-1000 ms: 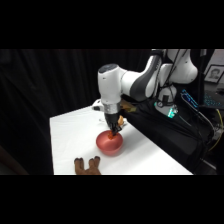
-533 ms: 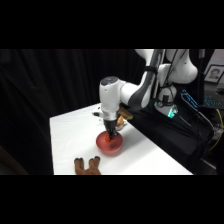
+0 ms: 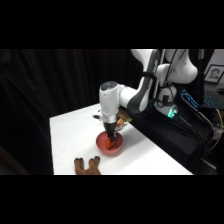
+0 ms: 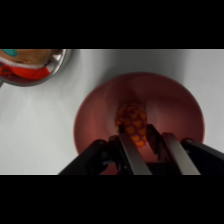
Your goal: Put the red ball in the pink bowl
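Our claw (image 4: 141, 142) is down inside the pink bowl (image 4: 95, 117), and its two fingers (image 4: 127, 147) squeeze the red ball (image 4: 132, 120) between them. The ball sits low, over the middle of the bowl's floor, just ahead of the claw.

What could go wrong? We think that if we open too fast or too high, the ball might bounce or roll up the smooth side and hop out. If we lift crookedly, a finger might catch the rim and tip the bowl.

A silvery bowl (image 4: 55, 67) with colored things in it sits off to one side of the claw, near the pink bowl. A brown toy (image 3: 88, 165) lies on the table (image 3: 70, 132) near its front edge. Straight up above the claw looks free.
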Available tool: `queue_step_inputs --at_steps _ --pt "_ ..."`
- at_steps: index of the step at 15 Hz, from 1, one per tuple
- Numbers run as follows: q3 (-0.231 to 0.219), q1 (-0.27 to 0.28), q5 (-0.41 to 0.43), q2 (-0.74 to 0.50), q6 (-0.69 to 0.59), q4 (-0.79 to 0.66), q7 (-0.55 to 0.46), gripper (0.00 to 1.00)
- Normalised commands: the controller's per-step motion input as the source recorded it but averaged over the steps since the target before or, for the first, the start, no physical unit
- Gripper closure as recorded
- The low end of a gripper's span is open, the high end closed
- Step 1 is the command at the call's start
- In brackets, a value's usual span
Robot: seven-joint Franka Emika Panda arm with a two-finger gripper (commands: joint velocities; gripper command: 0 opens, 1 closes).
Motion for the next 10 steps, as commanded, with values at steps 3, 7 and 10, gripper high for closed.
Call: queue_step_inputs --at_steps 3,7,10 --pt "-0.03 0.003 0.09 -0.07 -0.11 0.08 -0.07 0.11" --pt "0.027 -0.057 0.148 -0.19 -0.29 0.08 -0.18 0.0" --pt "0.087 -0.113 0.209 -0.29 -0.41 0.07 -0.29 0.0"
